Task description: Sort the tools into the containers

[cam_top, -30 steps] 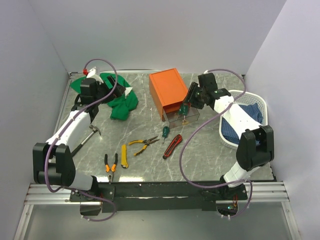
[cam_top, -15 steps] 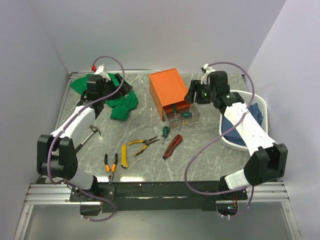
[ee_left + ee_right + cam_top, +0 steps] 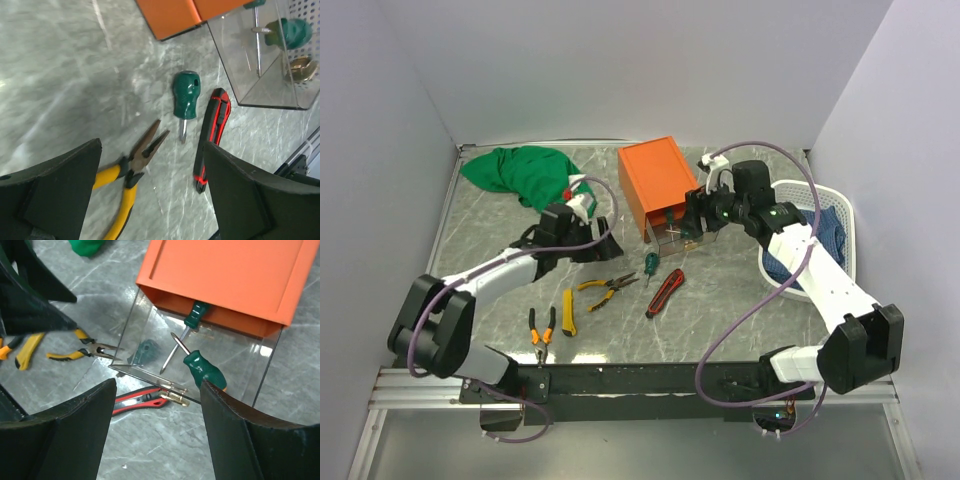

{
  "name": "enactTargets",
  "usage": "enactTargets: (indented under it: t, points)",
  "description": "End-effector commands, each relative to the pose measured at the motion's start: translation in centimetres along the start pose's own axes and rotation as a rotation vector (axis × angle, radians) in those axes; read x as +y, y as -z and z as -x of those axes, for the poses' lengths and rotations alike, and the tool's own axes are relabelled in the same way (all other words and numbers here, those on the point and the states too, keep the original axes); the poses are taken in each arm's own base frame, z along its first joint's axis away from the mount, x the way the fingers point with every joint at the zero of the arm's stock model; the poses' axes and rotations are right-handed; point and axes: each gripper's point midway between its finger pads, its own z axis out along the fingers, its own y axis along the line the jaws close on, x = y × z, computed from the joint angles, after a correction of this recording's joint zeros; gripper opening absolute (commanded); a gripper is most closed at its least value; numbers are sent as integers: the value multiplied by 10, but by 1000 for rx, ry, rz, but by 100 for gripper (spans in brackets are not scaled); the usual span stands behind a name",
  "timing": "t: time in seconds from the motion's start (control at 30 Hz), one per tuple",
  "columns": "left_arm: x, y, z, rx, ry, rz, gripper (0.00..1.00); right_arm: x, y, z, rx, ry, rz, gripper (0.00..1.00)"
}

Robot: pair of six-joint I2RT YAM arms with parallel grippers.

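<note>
Green screwdrivers (image 3: 202, 369) in clear drawer (image 3: 235, 357) below released right pincer (image 3: 157, 387), released left pincer (image 3: 152, 147) above yellow pliers (image 3: 131, 175)

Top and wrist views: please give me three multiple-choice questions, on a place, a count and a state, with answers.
1. The stubby screwdriver lies: A) in the clear drawer B) in the right hand C) on the table, between yellow pliers and red-black knife.
2. Screwdrivers inside the drawer: A) two B) one C) five.
3. The right hand is: A) shut on the knife B) open, empty C) shut on pliers.
C: it rests on bare marble there. A: one long screwdriver crosses another. B: its fingers stand wide apart, nothing between.
</note>
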Motion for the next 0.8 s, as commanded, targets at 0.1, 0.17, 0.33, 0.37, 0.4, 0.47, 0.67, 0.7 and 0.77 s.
enactTargets:
  t: [0.1, 0.17, 0.33, 0.37, 0.4, 0.47, 0.67, 0.7, 0.77]
  points:
    - [-29, -41, 6, -47, 34, -31, 81, -15, 13, 12, -83, 24, -97, 77]
    - [-35, -53, -5, -25, 29, -34, 79, -17, 16, 15, -109, 19, -112, 77]
    - [-54, -73, -16, 1, -32, -45, 68, -33, 28, 17, -141, -31, -164, 78]
    - [-49, -79, -19, 6, -33, -18, 69, -35, 30, 17, -146, -36, -170, 78]
    - [-53, -81, -20, 9, -39, -18, 70, -37, 31, 17, -147, -45, -176, 79]
    - [-50, -89, -26, 31, -41, 1, 71, -43, 34, 16, -153, -54, -194, 79]
    - [-45, -107, -42, 77, -72, 82, 69, -56, 36, 8, -144, -96, -221, 79]
    - [-44, -108, -43, 73, -82, 101, 68, -57, 36, 8, -145, -100, -223, 79]
    - [-39, -111, -49, 93, -91, 117, 68, -58, 37, 9, -153, -101, -225, 79]
